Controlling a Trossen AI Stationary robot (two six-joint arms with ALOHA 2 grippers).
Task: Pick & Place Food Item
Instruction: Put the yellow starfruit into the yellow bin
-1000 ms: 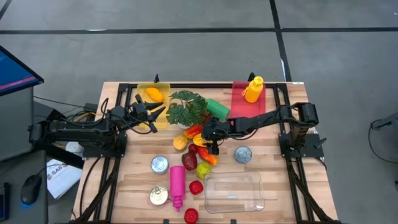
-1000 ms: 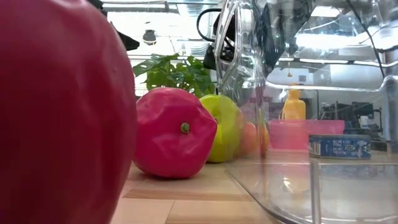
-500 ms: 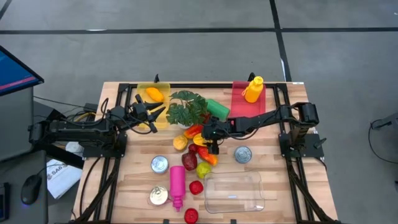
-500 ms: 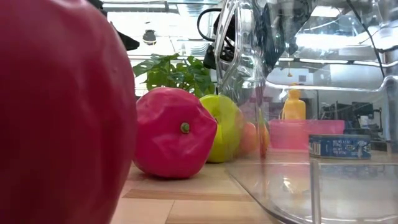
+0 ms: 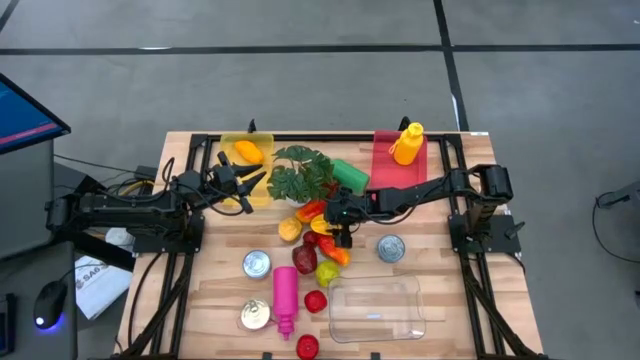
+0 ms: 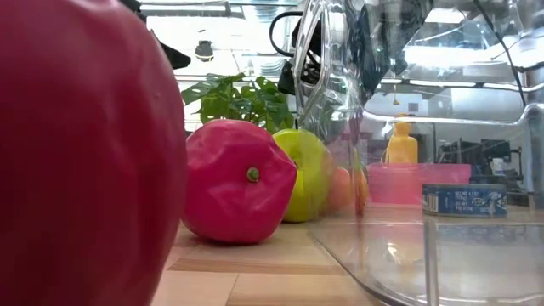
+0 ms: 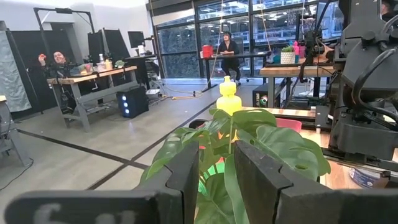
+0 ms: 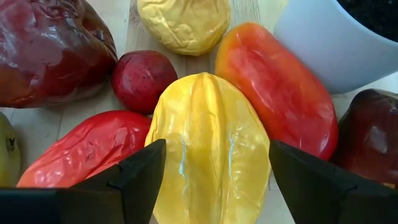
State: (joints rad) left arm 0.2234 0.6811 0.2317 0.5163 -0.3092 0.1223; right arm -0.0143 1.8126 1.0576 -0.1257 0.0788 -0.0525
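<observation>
Straddling a ribbed yellow fruit (image 8: 208, 146), the right gripper (image 8: 211, 180) has its fingers (image 8: 140, 177) spread to either side of it, not yet clenched and with a gap showing on each flank, so nothing is held. That spacing suits a grasp across the fruit's narrow width, which I take to be the pick step of the task. The yellow fruit lies in the cluster at the middle of the counter (image 5: 215, 290), touching a red wrinkled pepper (image 8: 81, 149) on one side and an orange-red fruit (image 8: 277, 87) on the other; such tight neighbours may get nudged as the fingers come down. Beyond it sit a small dark red fruit (image 8: 142, 78), a pale yellow lumpy one (image 8: 183, 25) and the white pot (image 8: 342, 46) of the leafy plant (image 5: 300, 172). In the high view the right arm reaches in low from the right edge, stretched nearly flat across the counter with its wrist over the pile. A clear tray (image 5: 376, 308) stands empty at the near edge, a likely destination. Farther off, the left gripper (image 5: 245, 185) waits beside the yellow bin (image 5: 262, 150), aimed at the plant, its fingers nearly together around nothing.
</observation>
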